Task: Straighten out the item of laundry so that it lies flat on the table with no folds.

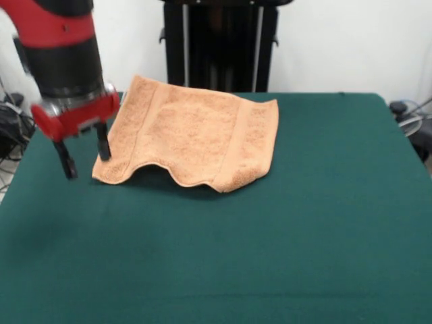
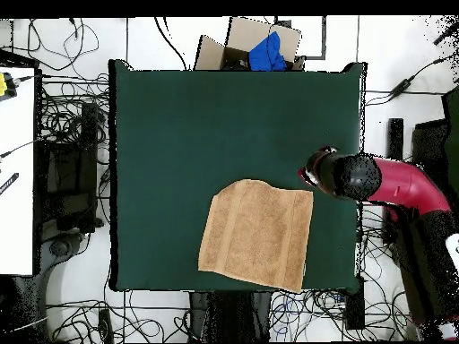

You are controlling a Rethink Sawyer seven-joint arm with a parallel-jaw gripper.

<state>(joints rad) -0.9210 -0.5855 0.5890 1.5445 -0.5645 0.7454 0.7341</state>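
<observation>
Green worktop (image 1: 270, 256) bare up front; we see towel (image 1: 196, 138) near its far edge, front hem rippled. End effector (image 1: 84, 155) open, empty, at the corner, probably to tug it flat.

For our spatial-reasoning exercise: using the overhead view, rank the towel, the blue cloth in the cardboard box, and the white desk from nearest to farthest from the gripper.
1. Towel, just beside the gripper.
2. Blue cloth, beyond the table's top edge.
3. White desk, at the left edge.
</observation>
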